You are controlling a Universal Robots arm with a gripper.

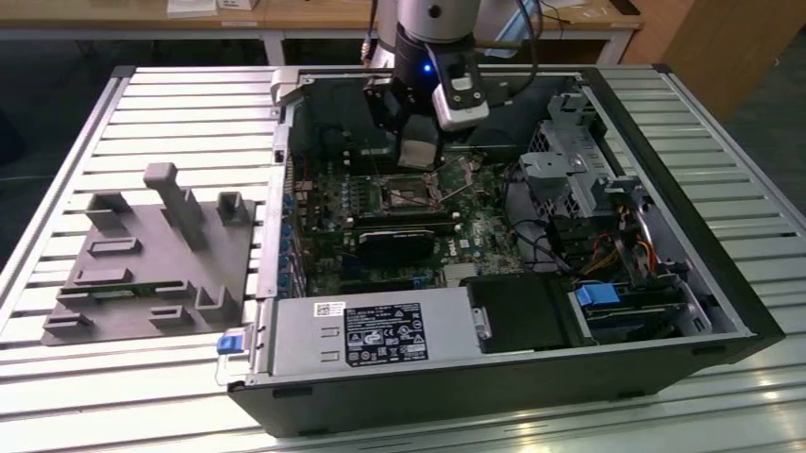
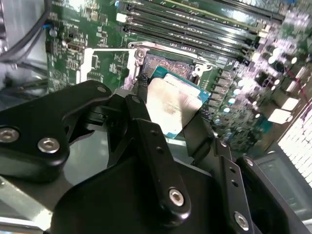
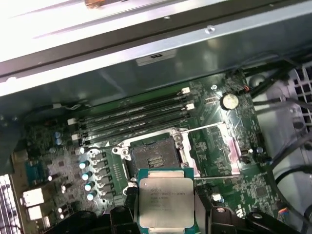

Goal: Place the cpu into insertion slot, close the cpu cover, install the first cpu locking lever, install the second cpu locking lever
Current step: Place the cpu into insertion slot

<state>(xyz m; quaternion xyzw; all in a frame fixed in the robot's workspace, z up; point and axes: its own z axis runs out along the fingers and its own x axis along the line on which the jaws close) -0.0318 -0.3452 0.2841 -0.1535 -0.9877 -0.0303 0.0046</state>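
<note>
Over the motherboard near the far side of the PC case, the tool is pinching the cpu by its edges just shy of the bare insertion slot, cpu cover flipped open, so I'd say none of the four steps is done yet.

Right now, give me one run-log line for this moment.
gripper: shut on cpu | cpu: above board, not seated | insertion slot: empty | cpu cover: open

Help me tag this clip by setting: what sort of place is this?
Probably a robotics lab or test bench: an opened computer case lies on a slatted metal table, a grey fixture beside it, and the gripper holds a cpu.
</note>
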